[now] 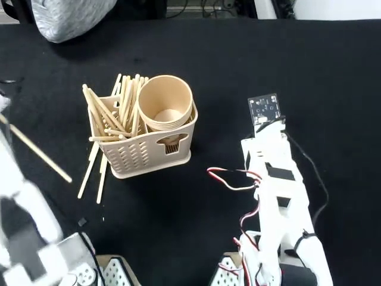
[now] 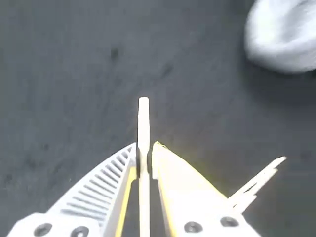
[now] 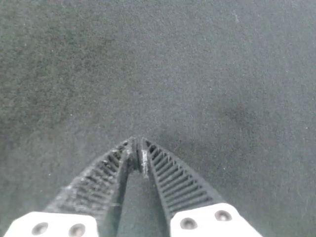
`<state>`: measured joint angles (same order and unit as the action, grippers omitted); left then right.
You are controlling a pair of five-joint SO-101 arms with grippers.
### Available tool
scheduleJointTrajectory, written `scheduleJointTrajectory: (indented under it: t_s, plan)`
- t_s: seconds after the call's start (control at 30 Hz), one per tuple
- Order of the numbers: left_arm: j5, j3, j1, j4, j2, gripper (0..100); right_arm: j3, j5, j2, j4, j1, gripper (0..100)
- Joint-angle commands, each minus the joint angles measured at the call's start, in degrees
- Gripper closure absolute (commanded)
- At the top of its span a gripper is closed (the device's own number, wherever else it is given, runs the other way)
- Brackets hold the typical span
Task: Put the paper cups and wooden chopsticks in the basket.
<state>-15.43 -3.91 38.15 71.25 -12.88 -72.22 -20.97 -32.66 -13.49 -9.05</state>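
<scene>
Left gripper [image 2: 145, 146] pinches one chopstick [image 2: 143, 114] over the black table [image 2: 59, 74].

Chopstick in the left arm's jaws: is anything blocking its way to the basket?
Nothing visible blocks it. Between the held chopstick and the basket there is just the black table and two loose chopsticks that lie flat beside the basket, probably too low to matter.

A black cloth-covered counter [image 1: 297, 71] spreads wide. A grey fabric bundle [image 1: 65, 18] sits at its far left, with dark cables [image 1: 202, 9] behind the far edge.
</scene>
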Motion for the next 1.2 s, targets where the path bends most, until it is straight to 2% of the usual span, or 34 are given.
scheduleJointTrajectory:
  t_s: [0.0,0.23,0.3,0.33,0.47,0.77,0.83,0.9,0.97,1.17]
  plan:
    - [0.4,17.7,-4.8,-15.9,-28.4,97,0.1,-0.4,0.0,1.0,0.8,98.4]
    - [0.4,51.3,-15.9,-54.5,-64.9,97,0.1,-0.4,0.0,1.0,0.8,98.4]
    - [0.4,56.9,-18.9,-61.5,-71.2,97,0.1,-0.4,0.0,1.0,0.8,98.4]
    - [0.4,58.2,-20.4,-62.1,-73.3,97,0.1,-0.4,0.0,1.0,0.8,98.4]
    - [0.5,59.6,-25.5,-59.5,-74.8,97,0.1,-0.4,0.0,1.0,0.8,98.4]
    - [0.6,65.3,-32.1,-59.3,-67.2,97,0.1,-0.4,0.0,1.0,0.8,98.4]
    - [4.5,66.4,-33.2,-57.4,-66.1,94,0.1,-0.4,0.0,1.0,0.8,98.4]
    - [9.7,65.1,-34.9,-50.7,-65.5,84,0.1,-0.4,-0.1,1.0,0.8,98.4]
    - [8.4,61.1,-35.8,-42.4,-65.1,76,0.1,-0.4,-0.1,1.0,0.8,98.4]
    - [7.7,35.6,-32.5,-13.6,-53.6,76,0.1,-0.4,0.0,1.0,0.8,98.4]
